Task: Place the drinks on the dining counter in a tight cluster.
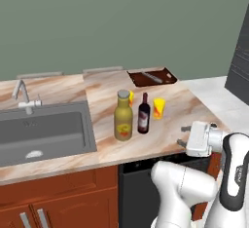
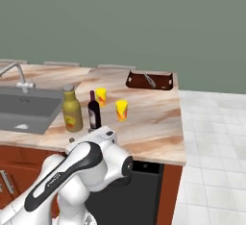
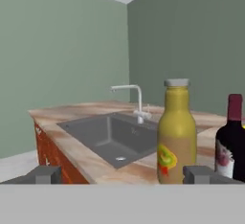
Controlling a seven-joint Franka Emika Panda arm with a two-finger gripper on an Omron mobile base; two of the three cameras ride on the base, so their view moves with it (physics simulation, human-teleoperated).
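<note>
On the dining counter [image 1: 160, 137] the fat olive-yellow bottle [image 1: 123, 117] stands upright, and the dark wine bottle [image 1: 143, 114] is close on its right. My gripper [image 1: 184, 136] hovers at the counter's front edge, to the right of both bottles, level with them and pointing at them. It is open with nothing between its fingers. In the hand view the olive-yellow bottle [image 3: 176, 133] is straight ahead near the right fingertip [image 3: 203, 174], with the wine bottle [image 3: 231, 139] at the right edge. The small white bottle with the blue cap is out of view.
Two yellow cups [image 1: 159, 108] [image 1: 131, 97] stand just behind the bottles. A dark brown tray [image 1: 151, 77] with a utensil lies at the counter's back. The grey sink [image 1: 44, 132] and silver tap [image 1: 22, 93] are to the left. White tiled floor [image 2: 216, 137] lies right of the counter.
</note>
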